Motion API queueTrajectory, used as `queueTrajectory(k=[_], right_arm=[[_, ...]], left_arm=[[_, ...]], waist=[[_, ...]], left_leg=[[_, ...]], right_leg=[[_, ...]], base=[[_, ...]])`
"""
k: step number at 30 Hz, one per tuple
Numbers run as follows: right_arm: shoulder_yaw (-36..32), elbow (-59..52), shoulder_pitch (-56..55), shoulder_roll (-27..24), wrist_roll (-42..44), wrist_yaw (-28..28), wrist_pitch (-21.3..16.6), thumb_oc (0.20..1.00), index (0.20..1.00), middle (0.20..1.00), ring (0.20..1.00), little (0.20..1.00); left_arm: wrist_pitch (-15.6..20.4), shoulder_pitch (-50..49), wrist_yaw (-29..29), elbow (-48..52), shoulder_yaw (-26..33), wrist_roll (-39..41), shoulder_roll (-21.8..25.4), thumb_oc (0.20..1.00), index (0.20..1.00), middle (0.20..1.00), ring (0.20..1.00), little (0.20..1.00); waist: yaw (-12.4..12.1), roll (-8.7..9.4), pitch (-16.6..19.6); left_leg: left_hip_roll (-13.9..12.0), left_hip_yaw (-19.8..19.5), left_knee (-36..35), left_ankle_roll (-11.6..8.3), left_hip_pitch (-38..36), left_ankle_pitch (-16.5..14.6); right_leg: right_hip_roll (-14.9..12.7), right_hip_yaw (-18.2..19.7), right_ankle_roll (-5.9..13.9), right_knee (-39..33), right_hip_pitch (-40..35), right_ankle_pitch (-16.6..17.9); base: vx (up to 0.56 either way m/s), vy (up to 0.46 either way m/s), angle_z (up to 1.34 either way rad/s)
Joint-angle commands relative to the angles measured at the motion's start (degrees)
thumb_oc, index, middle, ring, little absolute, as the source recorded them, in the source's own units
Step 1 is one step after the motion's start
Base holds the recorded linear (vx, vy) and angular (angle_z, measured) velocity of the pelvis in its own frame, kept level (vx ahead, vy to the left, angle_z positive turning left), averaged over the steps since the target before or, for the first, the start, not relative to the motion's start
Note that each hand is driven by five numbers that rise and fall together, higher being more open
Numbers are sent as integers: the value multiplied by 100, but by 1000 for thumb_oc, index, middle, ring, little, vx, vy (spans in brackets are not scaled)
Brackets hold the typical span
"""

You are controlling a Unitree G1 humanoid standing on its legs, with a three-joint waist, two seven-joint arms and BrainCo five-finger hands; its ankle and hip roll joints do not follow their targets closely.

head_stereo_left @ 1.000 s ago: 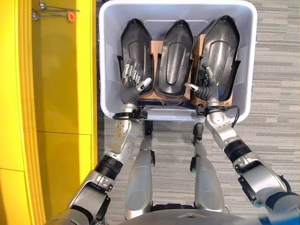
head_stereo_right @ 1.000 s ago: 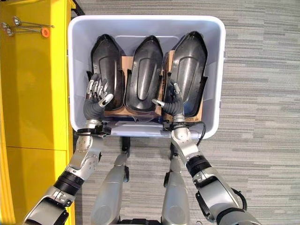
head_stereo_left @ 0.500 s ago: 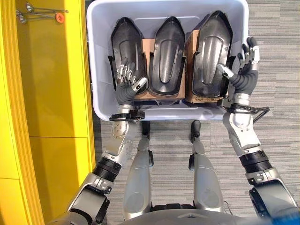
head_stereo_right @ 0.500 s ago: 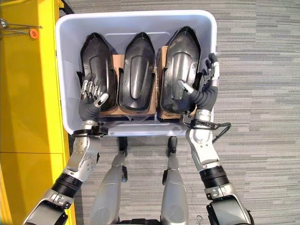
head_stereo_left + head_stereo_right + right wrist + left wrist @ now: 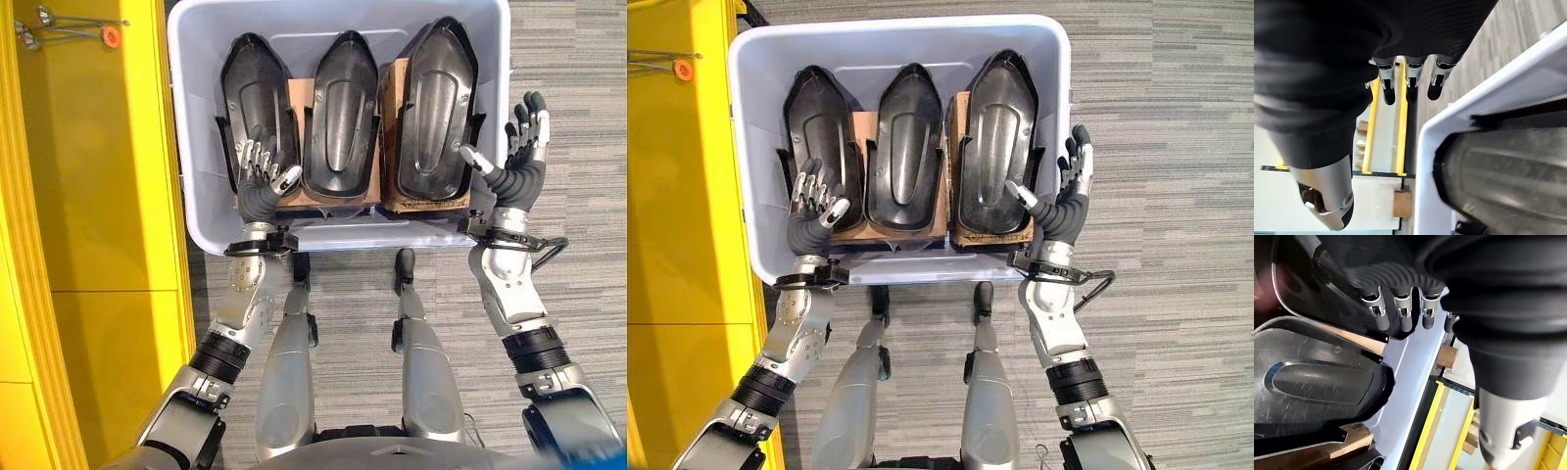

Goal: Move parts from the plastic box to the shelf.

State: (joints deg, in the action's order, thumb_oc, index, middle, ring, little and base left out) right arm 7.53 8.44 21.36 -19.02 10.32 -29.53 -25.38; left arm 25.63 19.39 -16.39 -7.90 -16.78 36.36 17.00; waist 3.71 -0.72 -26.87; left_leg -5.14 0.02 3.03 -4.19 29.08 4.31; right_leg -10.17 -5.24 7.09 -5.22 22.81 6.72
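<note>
Yellow shelf [image 5: 108, 196], cut off at 9 o'clock. Plastic box [image 5: 338, 24] holds three glossy black parts [image 5: 340, 113] side by side, their cardboard backing mostly hidden. Left hand [image 5: 260, 186], relaxed, inside the box; right hand [image 5: 514, 166], spread, outside its 3 o'clock wall

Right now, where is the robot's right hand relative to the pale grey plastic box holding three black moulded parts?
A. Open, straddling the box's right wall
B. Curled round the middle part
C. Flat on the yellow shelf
A: the right hand is open, fingers outside the pale grey plastic box, thumb inside by the rightmost black moulded part.
</note>
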Motion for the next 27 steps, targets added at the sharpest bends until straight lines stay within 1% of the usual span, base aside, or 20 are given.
queueTrajectory(k=[1,9,11,12,13,14,20,23,27], right_arm=[[-7,-50,50,-71,-70,-99,-276,1000,1000,1000,1000,1000],[90,396,78,-46,-53,-131,-205,1000,1000,1000,1000,1000],[101,430,85,-43,-48,-139,-205,1000,1000,1000,1000,1000],[108,494,112,-57,-73,-151,-183,1000,1000,1000,1000,1000],[111,534,113,-59,-75,-155,-174,1000,1000,1000,1000,1000],[110,534,118,-59,-75,-154,-174,1000,1000,1000,1000,1000],[219,1196,216,-24,-79,-251,-67,1000,1000,1000,1000,1000],[243,1356,242,-12,-80,-251,-39,1000,1000,1000,1000,1000],[255,1593,281,-5,-48,-263,-7,1000,1000,1000,1000,1000]], left_arm=[[300,156,20,366,288,-372,86,1000,1000,1000,1000,1000],[327,118,47,369,263,-348,101,1000,1000,1000,1000,1000],[335,115,45,362,261,-355,104,1000,1000,1000,1000,1000],[331,117,40,357,258,-350,115,1000,1000,1000,1000,1000],[331,110,43,362,253,-350,111,1000,1000,1000,1000,1000],[331,114,43,362,255,-351,112,1000,1000,1000,1000,1000],[354,152,55,333,188,-331,97,1000,1000,1000,1000,1000],[354,146,86,327,195,-317,96,1000,1000,1000,1000,1000],[349,150,111,326,183,-295,95,1000,1000,1000,1000,1000]], waist=[[-103,173,300],[-107,164,279],[-113,161,263],[-109,167,273],[-121,161,261],[-116,165,267],[-133,126,246],[-134,119,246],[-153,109,224]], left_leg=[[-172,130,469,-73,15,-306],[-150,140,444,-63,17,-307],[-159,145,459,-67,-8,-346],[-151,141,445,-63,18,-311],[-155,143,464,-64,0,-350],[-147,142,450,-61,17,-317],[-115,129,500,-55,33,-369],[-103,133,503,-51,66,-340],[-103,132,534,-48,65,-387]], right_leg=[[-190,215,194,636,-8,-70],[-186,218,199,621,-5,-62],[-178,219,200,624,-32,-79],[-188,216,202,614,-6,-55],[-180,219,201,616,-32,-77],[-186,220,202,609,-13,-55],[-191,218,200,621,-15,-71],[-203,219,201,621,8,-53],[-197,235,197,628,-1,-73]], base=[[0,0,0],[0,0,0],[0,0,0],[0,0,0],[0,0,0],[0,0,0],[2,3,-4],[0,0,0],[0,0,0]])
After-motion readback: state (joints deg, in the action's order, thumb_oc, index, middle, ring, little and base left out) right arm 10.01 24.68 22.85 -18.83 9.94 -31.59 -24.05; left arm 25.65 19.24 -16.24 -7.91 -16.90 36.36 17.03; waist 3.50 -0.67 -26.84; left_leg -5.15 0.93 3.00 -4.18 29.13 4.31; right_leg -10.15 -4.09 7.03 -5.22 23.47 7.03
